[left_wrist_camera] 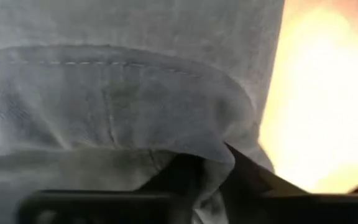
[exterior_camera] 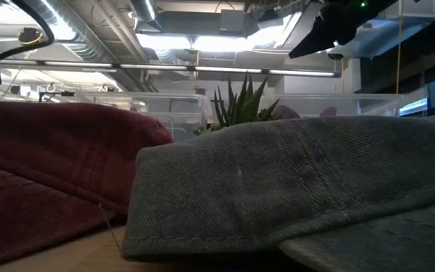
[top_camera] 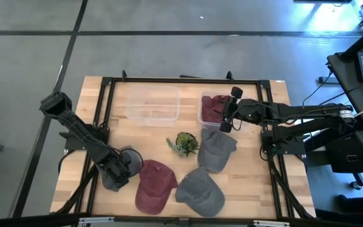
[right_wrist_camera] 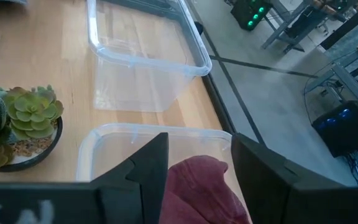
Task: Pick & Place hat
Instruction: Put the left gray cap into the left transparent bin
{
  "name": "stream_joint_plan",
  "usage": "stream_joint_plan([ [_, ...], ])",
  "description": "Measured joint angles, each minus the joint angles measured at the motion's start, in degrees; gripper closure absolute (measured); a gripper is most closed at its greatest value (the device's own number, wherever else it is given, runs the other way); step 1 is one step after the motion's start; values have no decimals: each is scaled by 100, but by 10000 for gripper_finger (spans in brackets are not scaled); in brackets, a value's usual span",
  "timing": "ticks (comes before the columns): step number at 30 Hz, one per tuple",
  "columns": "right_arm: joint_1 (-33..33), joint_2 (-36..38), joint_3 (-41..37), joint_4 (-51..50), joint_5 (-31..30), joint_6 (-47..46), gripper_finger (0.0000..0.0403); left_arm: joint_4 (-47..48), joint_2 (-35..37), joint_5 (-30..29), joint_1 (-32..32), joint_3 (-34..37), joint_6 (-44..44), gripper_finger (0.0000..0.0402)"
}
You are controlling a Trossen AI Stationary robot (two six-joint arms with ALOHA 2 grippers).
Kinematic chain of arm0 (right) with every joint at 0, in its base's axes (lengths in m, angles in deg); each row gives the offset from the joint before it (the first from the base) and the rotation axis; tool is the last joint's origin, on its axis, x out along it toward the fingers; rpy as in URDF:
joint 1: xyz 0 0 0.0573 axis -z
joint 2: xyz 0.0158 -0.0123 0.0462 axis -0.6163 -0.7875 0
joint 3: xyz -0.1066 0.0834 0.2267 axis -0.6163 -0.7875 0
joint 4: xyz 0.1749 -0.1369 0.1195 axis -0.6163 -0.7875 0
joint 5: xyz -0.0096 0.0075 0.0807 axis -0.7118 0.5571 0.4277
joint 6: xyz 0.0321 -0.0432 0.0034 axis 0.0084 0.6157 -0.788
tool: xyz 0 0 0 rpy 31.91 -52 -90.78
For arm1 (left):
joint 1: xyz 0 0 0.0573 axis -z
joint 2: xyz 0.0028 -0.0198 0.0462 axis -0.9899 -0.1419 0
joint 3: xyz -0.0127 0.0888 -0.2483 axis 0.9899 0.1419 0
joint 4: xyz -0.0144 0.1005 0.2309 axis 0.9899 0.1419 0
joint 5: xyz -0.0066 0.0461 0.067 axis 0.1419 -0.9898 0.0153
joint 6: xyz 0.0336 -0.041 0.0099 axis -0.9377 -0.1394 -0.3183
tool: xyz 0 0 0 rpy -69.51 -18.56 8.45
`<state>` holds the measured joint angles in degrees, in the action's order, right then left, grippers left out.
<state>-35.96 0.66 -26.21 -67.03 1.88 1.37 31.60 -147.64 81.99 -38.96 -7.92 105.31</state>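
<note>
High view shows the bench [top_camera: 276, 189] with four hats lying loose. Left gripper [top_camera: 114, 176] is low on a grey hat [top_camera: 113, 181], jaws closed on its cloth to lift it. Right gripper [top_camera: 225, 120] hangs open above a bin [top_camera: 201, 104] holding a red hat [top_camera: 214, 107].

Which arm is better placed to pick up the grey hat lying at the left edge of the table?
Left. The left gripper is already down on that grey hat; the right gripper hovers over the far bin.
</note>
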Motion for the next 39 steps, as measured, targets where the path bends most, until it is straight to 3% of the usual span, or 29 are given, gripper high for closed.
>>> stream_joint_plan([
  [2, 0, 0, 0, 66, 2, 0, 228, 7, 0, 338, -113, 0, -57, 388],
  [5, 0, 0, 0, 144, 2, -4, 228, 61, 15, 759, -285, -14, -117, 395],
  [10, 0, 2, 0, 325, 2, -4, 228, 860, 11, 692, -513, -582, -839, 396],
  [19, 0, 2, 0, 383, 2, -21, 228, 3454, 17, -608, -767, -2283, -2193, 397],
  [25, 0, 2, 0, 709, 2, -601, 228, 3502, -58, -1779, -997, -2945, -3697, 398],
  [32, 0, 2, 0, 962, 5, -1544, 228, 3488, -478, -2596, -1203, -3743, -5569, 398],
  [39, 0, 2, 0, 887, 154, -2873, 228, 3490, -902, -3949, -1199, -4446, -7991, 398],
])
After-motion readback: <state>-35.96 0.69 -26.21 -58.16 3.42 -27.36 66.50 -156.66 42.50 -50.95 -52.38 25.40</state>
